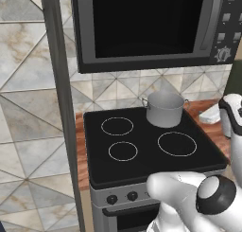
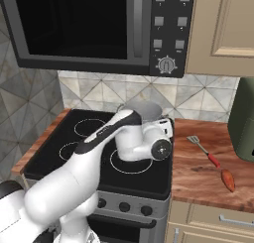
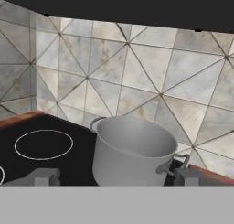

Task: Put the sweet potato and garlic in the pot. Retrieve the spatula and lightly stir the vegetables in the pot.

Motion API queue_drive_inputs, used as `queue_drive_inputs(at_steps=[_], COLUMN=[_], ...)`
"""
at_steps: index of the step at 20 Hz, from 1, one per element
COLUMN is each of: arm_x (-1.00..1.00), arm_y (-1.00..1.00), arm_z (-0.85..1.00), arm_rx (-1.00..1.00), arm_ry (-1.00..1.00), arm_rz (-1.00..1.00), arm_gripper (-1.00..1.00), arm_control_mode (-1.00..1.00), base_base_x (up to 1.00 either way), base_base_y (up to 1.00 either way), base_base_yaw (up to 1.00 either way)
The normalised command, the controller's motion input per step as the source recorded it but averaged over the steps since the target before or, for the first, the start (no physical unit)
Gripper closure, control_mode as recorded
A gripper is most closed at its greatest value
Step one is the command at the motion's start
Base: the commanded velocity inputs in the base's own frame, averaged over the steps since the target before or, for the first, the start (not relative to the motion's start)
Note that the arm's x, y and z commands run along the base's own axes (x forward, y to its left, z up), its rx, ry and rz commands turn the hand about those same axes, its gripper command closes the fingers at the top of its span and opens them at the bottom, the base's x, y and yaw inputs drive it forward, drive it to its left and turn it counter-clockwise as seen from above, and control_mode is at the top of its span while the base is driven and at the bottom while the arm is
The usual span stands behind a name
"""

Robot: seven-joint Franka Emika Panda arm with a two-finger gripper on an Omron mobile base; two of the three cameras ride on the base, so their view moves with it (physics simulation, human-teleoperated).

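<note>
Black stovetop, pot at back; sweet potato on counter — pincer wide, empty

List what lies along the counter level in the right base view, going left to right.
Stovetop → pot → spatula → sweet potato → dark green appliance at the right edge.

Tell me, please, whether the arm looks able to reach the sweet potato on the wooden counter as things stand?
Probably yes: the sweet potato lies in the open on the counter, just beyond the spatula's red handle, with nothing over it.
</note>
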Motion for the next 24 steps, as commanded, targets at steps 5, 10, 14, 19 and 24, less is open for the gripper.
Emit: queue_drive_inputs(at_steps=[5, 10, 14, 19, 24], arm_x=[-0.66, -0.48, -0.44, -0.42, -0.32], arm_y=[-0.43, -0.48, -0.55, -0.75, -0.65], arm_z=[0.08, 0.20, 0.16, -0.01, -0.19], arm_rx=[-0.02, 0.00, -0.01, -0.06, -0.05], arm_ry=[0.26, 0.51, 0.50, 0.35, 0.14], arm_rz=[-0.37, -0.40, -0.38, -0.14, 0.01], arm_gripper=[-1.00, -1.00, -1.00, -1.00, -1.00], arm_control_mode=[-1.00, -1.00, -1.00, -1.00, -1.00], base_base_x=[0.00, 0.00, 0.00, 0.00, 0.00], base_base_y=[0.00, 0.00, 0.00, 0.00, 0.00], base_base_yaw=[0.00, 0.00, 0.00, 0.00, 0.00])
